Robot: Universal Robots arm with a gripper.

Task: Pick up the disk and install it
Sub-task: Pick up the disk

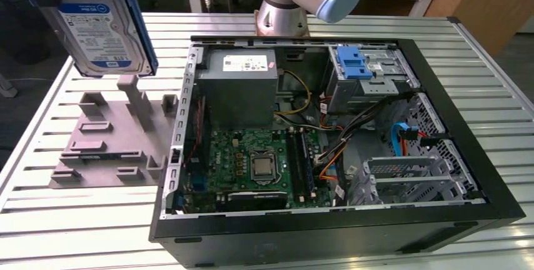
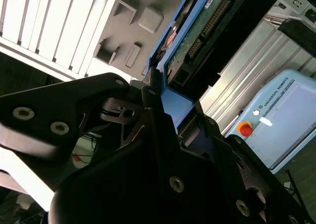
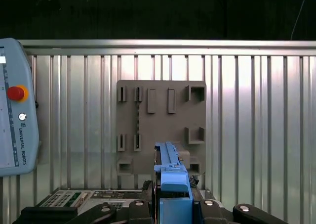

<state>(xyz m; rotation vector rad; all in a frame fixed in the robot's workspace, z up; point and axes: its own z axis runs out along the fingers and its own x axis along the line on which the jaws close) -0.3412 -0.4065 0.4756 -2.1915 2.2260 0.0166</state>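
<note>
While the black end effector (image 3: pixel 173 204) clamps the silver-grey rectangular disk with blue plastic frame (image 1: pixel 100 23) aloft over the grey moulded holder plate (image 1: pixel 109 139), beside the open black computer case (image 1: pixel 334 232), a firm, untilted carry seems best.

Exterior view: high, off the table (image 1: pixel 501 82), looking steeply down into the open computer case (image 1: pixel 334 232); arm base (image 1: pixel 282 14) at the far edge.
First wrist view: straight down from well above onto the grey holder plate (image 3: pixel 160 120).
Second wrist view: very near, tilted, looking along the gripper (image 2: pixel 173 98) to the held disk (image 2: pixel 197 31).
All three views share the plate; both wrist views share the control pendant (image 3: pixel 15 115).
</note>
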